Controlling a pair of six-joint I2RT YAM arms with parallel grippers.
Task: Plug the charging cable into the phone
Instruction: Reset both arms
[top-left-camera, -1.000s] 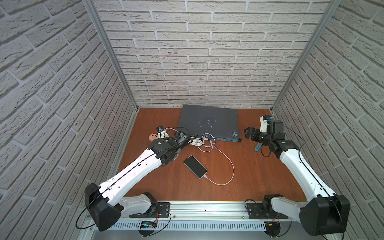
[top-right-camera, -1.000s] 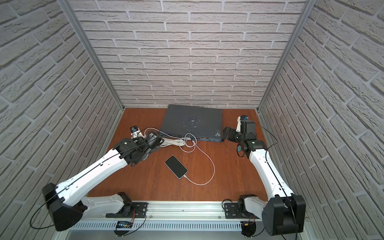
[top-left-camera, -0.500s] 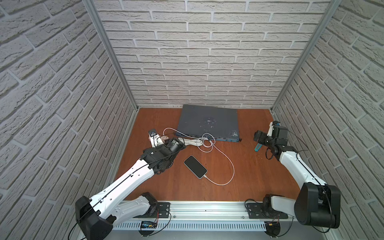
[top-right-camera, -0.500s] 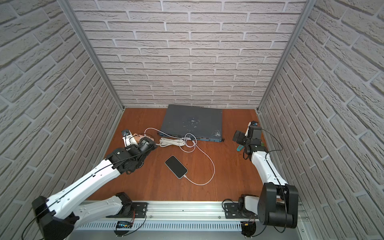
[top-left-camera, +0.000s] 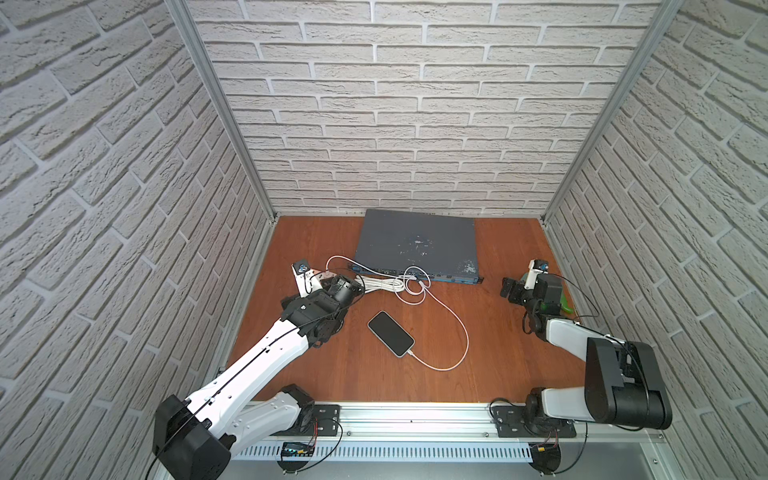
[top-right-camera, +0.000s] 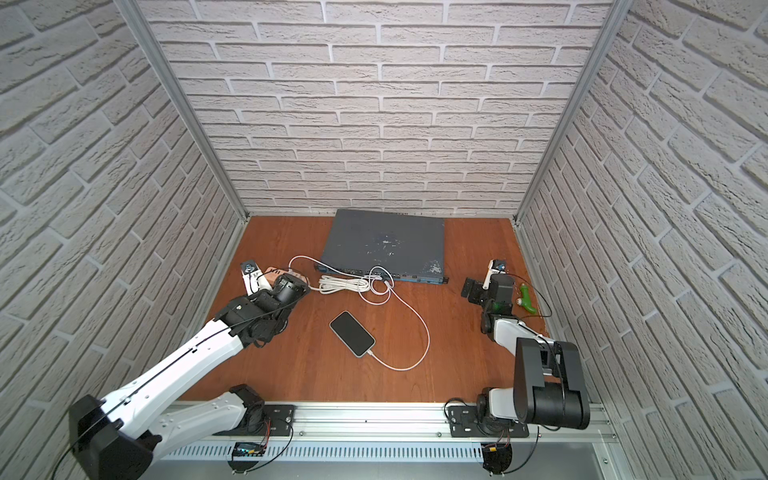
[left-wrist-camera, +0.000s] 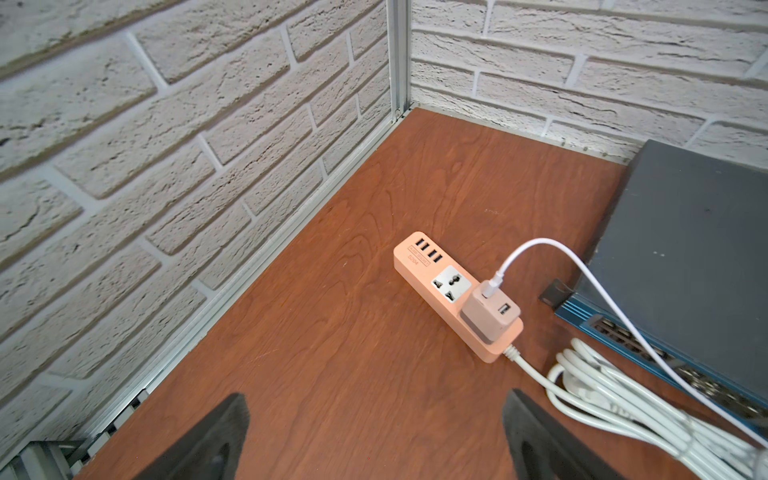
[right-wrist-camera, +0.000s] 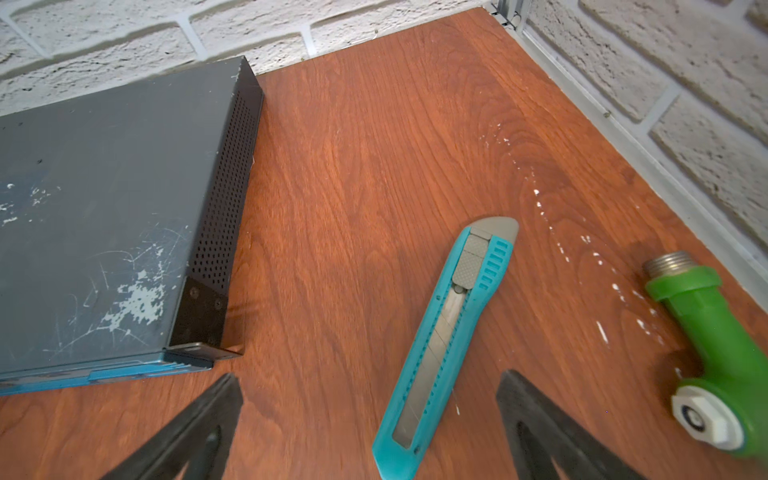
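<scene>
Both spread and empty, your left gripper (left-wrist-camera: 376, 397) and right gripper (right-wrist-camera: 369, 376); mid-desk, the charging cable (top-left-camera: 442, 368) looks already seated in the phone (top-left-camera: 390, 338).

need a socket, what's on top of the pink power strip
A small pale charger block is plugged into the peach-pink plastic power strip, a thin white charging cable in its port. The socket beside it is free; what it covers is hidden.

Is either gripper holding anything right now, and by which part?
Nothing is held. The left gripper and the right gripper are both open and empty.
</scene>
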